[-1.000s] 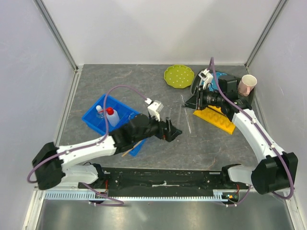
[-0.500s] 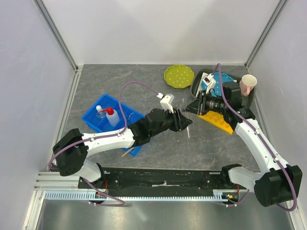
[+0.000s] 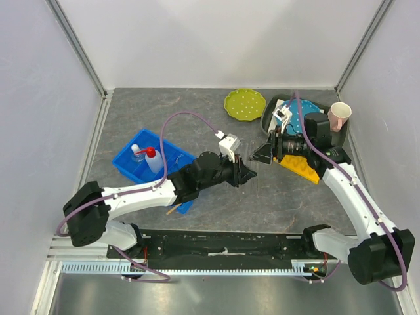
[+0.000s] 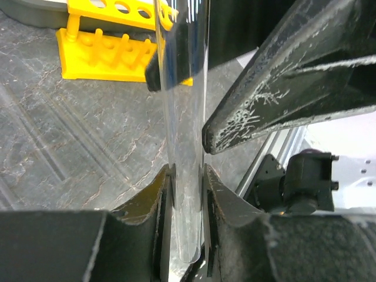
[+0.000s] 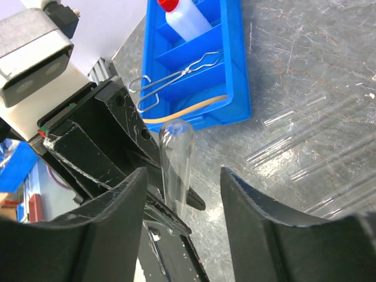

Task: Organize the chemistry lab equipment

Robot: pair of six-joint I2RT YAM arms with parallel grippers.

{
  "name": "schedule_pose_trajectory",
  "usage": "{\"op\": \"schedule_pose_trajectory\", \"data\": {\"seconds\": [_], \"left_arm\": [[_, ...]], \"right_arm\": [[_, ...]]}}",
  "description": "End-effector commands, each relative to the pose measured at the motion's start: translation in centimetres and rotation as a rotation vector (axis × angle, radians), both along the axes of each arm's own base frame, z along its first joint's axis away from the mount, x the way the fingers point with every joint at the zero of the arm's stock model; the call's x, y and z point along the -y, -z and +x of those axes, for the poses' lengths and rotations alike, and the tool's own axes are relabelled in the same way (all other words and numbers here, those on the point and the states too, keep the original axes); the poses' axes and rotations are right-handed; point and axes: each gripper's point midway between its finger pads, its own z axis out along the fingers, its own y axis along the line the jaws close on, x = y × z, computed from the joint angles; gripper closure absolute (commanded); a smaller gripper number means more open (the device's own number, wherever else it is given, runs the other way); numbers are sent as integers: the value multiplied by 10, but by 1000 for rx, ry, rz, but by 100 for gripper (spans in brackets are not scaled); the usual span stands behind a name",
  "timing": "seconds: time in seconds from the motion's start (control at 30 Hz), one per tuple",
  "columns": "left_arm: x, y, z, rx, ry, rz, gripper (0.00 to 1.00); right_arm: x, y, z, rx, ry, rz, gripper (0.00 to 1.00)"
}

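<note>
**Glass tube passing between the claws at mid-table**

Nearest the front edge of the table, the left claw (image 4: 186,174) is gripping a glass tube (image 4: 185,117). Its two fingers are pressing on opposite sides of the tube close to one end. The tube's long axis is running upright, across the line between this claw and the right claw (image 5: 183,171), so the two claws are facing each other across it.

The right claw is standing open. Its fingers are flanking the upper part of the tube with a clear gap on each side, and they are not touching the glass. The left arm alone is carrying the tube above the table.

Judging from this, the next move is a handover to the right claw. The right claw probably needs to close on the tube before the left claw opens, or the glass could fall.

Further off, the blue tray (image 3: 128,167) is sitting towards the left side of the table, holding the squeeze bottle (image 3: 152,160), the wire tongs (image 5: 176,73) and the tan rubber tube (image 5: 188,108). More glass tubes (image 5: 305,135) are lying loose on the table. The yellow rack (image 3: 303,168) is lying beyond the right claw, towards the far right corner.
</note>
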Motion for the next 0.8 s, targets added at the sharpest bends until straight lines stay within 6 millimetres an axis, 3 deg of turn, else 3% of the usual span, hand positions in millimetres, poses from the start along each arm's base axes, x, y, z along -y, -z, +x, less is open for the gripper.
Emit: {"op": "schedule_pose_trajectory", "data": {"seconds": [0.0,0.23,0.33,0.37,0.47,0.53,0.63,0.67,0.73,0.77], "left_arm": [[-7,-14,-14,149,111,38,86],[-9,-9,-18,171,146,88,87],[-13,-7,-16,178,129,108,87],[-14,-7,-15,182,122,111,87],[-19,-12,-10,197,91,113,83],[-22,-17,-13,216,107,117,79],[-33,-25,-18,244,121,141,62],[-39,-26,-15,262,101,159,47],[-57,-32,-18,280,82,178,36],[-70,-35,-10,301,24,209,25]], "right_arm": [[-7,-15,-14,86,-147,-25,39],[-18,-11,-20,49,-193,-78,43],[-20,-13,-20,40,-199,-74,65],[-20,-13,-20,37,-199,-74,77],[-20,-15,-19,35,-190,-79,86],[-19,-17,-17,50,-177,-81,87],[-14,-25,-10,79,-145,-83,88],[-12,-27,-8,87,-135,-83,88],[0,-30,4,115,-81,-97,88],[5,-31,9,125,-59,-106,88]]}}
